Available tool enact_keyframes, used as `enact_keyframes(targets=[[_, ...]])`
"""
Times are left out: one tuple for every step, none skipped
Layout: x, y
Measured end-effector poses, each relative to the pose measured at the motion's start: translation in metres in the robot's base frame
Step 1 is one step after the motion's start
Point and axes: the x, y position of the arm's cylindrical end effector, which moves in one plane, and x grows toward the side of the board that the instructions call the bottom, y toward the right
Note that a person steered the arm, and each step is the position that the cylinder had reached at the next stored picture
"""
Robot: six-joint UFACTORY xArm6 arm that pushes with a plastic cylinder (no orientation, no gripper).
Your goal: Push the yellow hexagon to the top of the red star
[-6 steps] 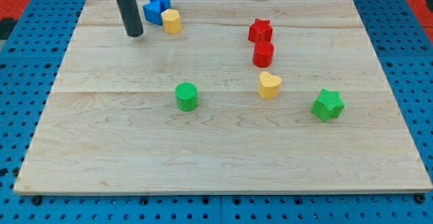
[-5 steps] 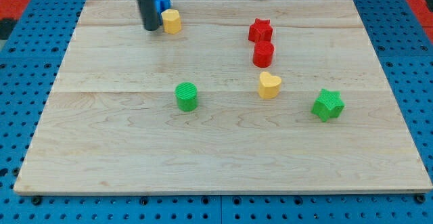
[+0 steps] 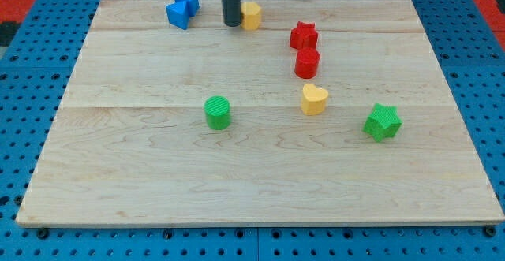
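My tip (image 3: 231,24) is touching the yellow hexagon (image 3: 251,15) on its 9 o'clock side, up near the top edge of the wooden board (image 3: 118,174). I have no claw at all, only a dark rod, so there is nothing to open or close and nothing is being held. The yellow hexagon sits at about 10 o'clock from the red star (image 3: 303,35), near it but not touching. It needs to end up at 12 o'clock from the star, so I think the job is partly done and the block needs a bit more of a push toward 3 o'clock. Here is what could go wrong. The hexagon is already close to the board's top edge, so a push that leans toward 12 o'clock could slide it off the wood. A push that leans toward 4 o'clock could bump it into the red star and knock the star away. If I press off the middle of the block, it could spin and slip past my tip. The red cylinder (image 3: 307,62) sits just at 6 o'clock of the star, so a knocked star might hit it too. The blue blocks (image 3: 182,8) are well off at 9 o'clock.
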Motion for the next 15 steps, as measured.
enact_keyframes(targets=[[-0.018, -0.012], [-0.021, 0.01], [-0.014, 0.07], [-0.014, 0.093], [0.007, 0.064], [0.08, 0.03], [0.093, 0.034], [0.036, 0.036], [-0.001, 0.036], [-0.03, 0.036], [-0.06, 0.036], [-0.06, 0.032], [-0.06, 0.02], [-0.061, 0.013], [-0.06, 0.008]])
